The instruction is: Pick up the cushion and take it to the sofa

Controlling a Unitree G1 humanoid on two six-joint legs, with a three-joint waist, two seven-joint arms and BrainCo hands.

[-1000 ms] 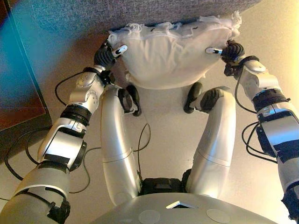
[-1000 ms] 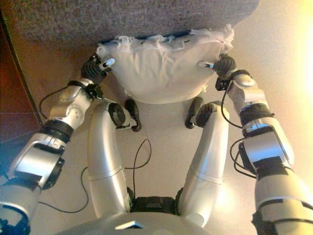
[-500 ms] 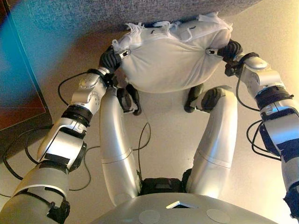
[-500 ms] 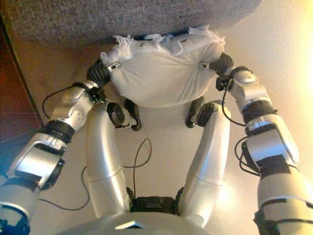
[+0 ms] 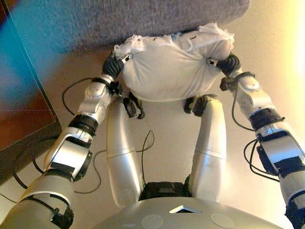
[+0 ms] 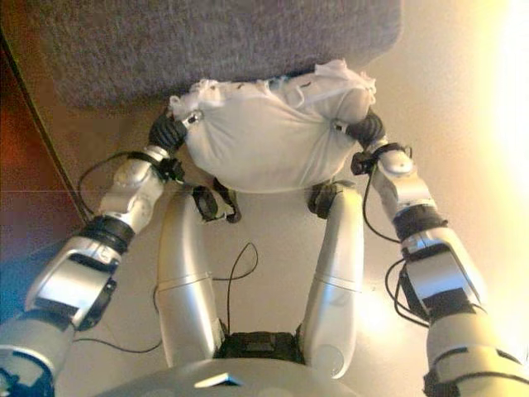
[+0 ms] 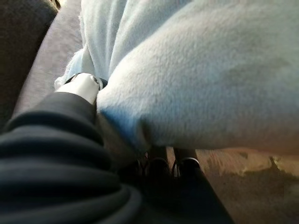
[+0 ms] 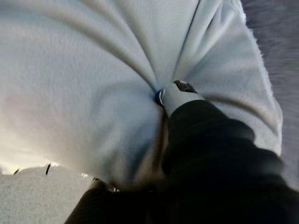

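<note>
A white fringed cushion (image 5: 174,67) hangs between my two hands, off the floor, its far edge against the front of the grey sofa (image 5: 119,19). My left hand (image 5: 114,64) grips its left side, thumb (image 7: 81,86) dug into the fabric, fingers curled under it. My right hand (image 5: 228,64) grips the right side, thumb (image 8: 175,95) pressed into a deep crease, fingers hidden below. Both hands squeeze the cushion (image 8: 84,79) inward so that it bulges.
The grey sofa (image 6: 215,41) fills the top of the eye views, right in front of me. A dark wooden piece of furniture (image 5: 19,109) stands at the left. Pale floor (image 5: 271,62) lies to the right of the cushion.
Both hands have moved up, squeezing the cushion narrower and rounder. The cushion now lies closer against the sofa's edge. The view has shifted a little.
</note>
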